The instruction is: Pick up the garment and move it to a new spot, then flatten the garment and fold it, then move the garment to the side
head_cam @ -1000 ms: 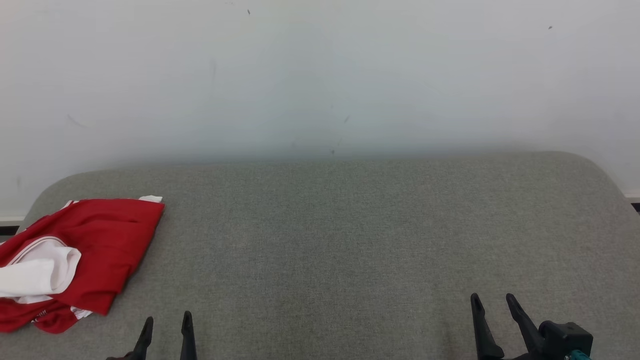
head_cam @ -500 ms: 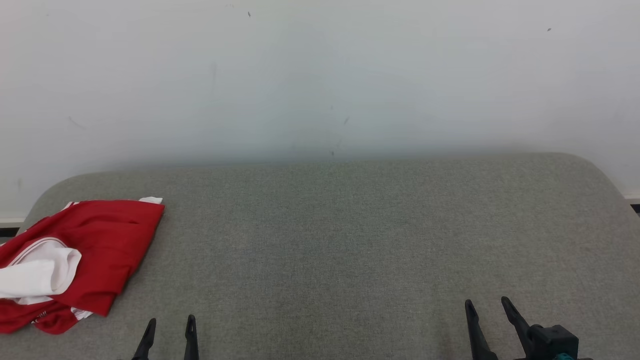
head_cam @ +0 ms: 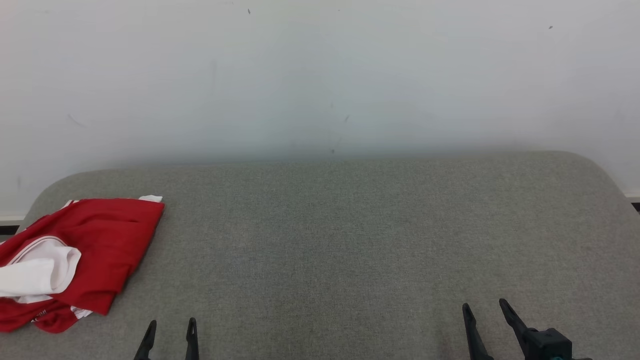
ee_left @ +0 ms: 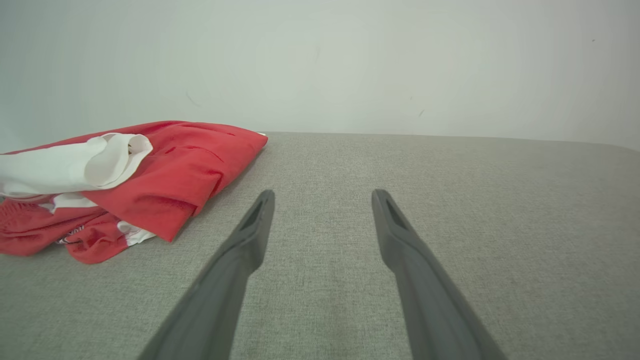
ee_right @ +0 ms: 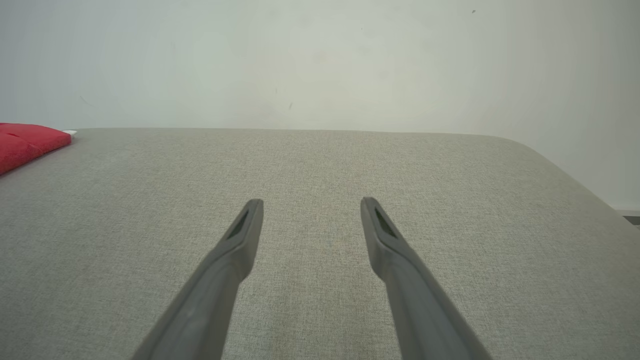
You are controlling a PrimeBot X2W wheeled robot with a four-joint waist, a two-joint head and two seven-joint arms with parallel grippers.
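A red garment (head_cam: 95,245) with white parts lies folded in a loose bundle at the left edge of the grey padded surface (head_cam: 350,235). It also shows at the left in the left wrist view as the garment (ee_left: 165,165), and its corner (ee_right: 25,140) reaches into the right wrist view. My left gripper (head_cam: 171,322) is open near the bottom edge, to the right of the garment and apart from it. My right gripper (head_cam: 483,305) stands open at the lower right with nothing between its fingers.
A pale wall (head_cam: 320,75) rises behind the grey surface. The surface has rounded far corners, and a strip of dark floor edge (head_cam: 634,202) shows at the far right.
Both grippers have drawn back slightly toward the bottom edge of the head view. The garment has not moved.
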